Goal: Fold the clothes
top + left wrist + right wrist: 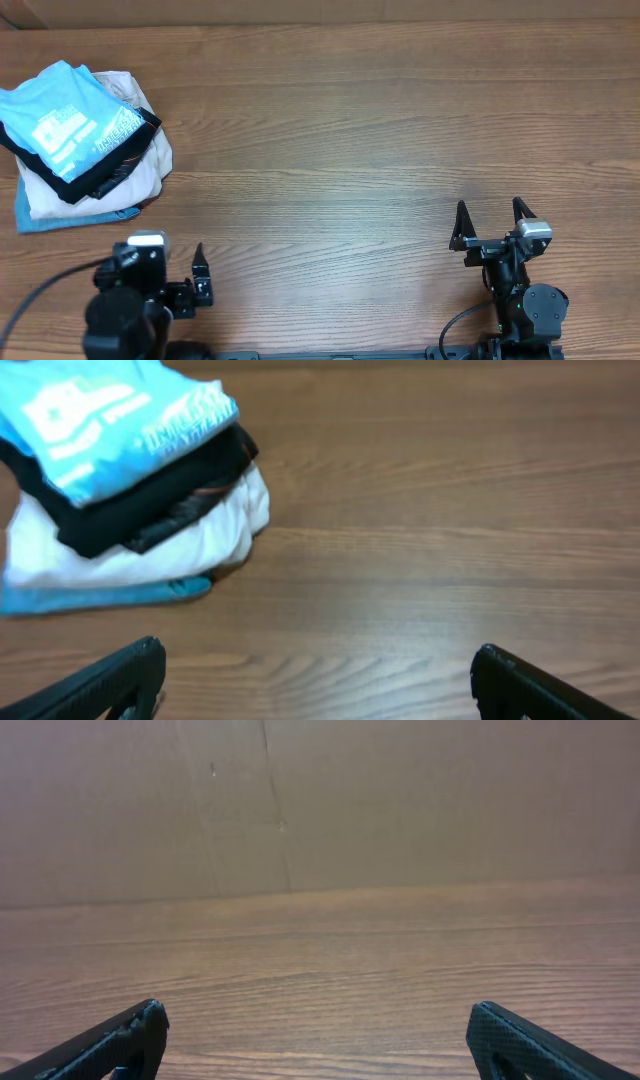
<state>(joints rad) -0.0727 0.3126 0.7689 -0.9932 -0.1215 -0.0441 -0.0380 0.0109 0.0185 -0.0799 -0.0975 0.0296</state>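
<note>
A light sky-blue T-shirt [70,115] with white lettering lies folded on top of a stack of clothes at the far left of the table. It also shows in the left wrist view [110,415]. My left gripper [170,265] is open and empty near the table's front edge, in front of the stack and apart from it; its fingers frame bare wood [318,660]. My right gripper [489,215] is open and empty at the front right, over bare wood [318,1020].
Under the blue T-shirt lie a black folded garment [95,170], a cream folded garment [140,165] and a darker blue garment [40,218] at the bottom. A cardboard wall [300,810] stands behind the wooden table [350,150].
</note>
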